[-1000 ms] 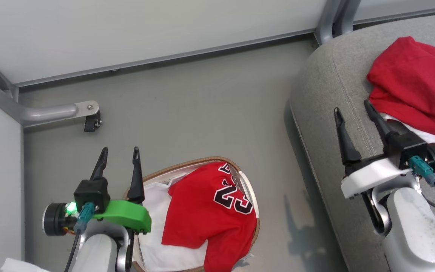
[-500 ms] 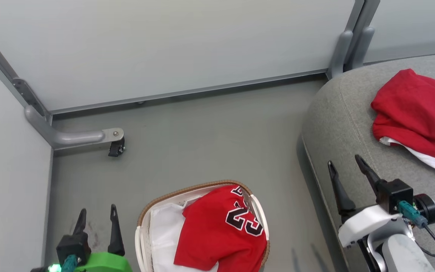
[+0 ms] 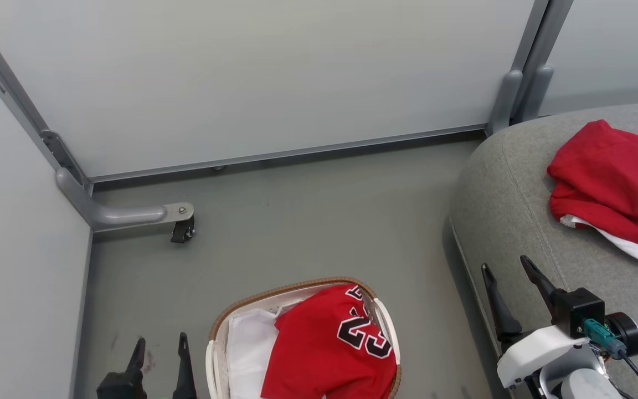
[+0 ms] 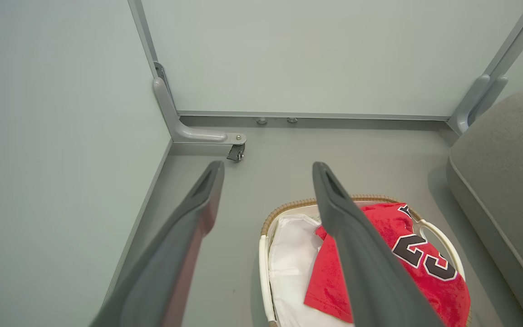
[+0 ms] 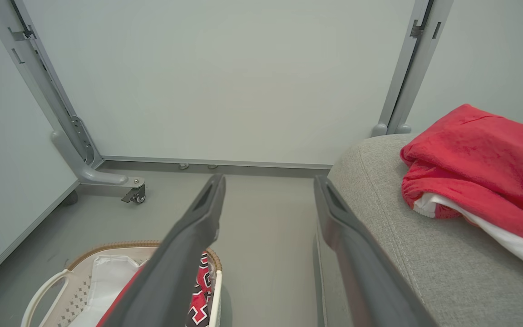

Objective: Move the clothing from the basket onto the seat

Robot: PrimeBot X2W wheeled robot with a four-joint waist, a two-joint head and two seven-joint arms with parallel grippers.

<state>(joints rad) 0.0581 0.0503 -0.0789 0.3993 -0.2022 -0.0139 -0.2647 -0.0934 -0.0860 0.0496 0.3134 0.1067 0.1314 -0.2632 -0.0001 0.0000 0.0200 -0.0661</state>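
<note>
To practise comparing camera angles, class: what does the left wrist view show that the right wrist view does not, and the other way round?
Left wrist view, not the right wrist view: the left gripper, fingers apart, and the jersey with its whole "23" readable in the basket.
Right wrist view, not the left wrist view: the right gripper, fingers apart, and a red garment with white trim lying on the seat.
Both: basket, jersey, grey seat, caster wheel, pale wall panels.

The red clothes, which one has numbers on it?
The red jersey lying in the basket: it shows a black 23. The other red garment, on the grey seat, shows only plain red with a white edge.
</note>
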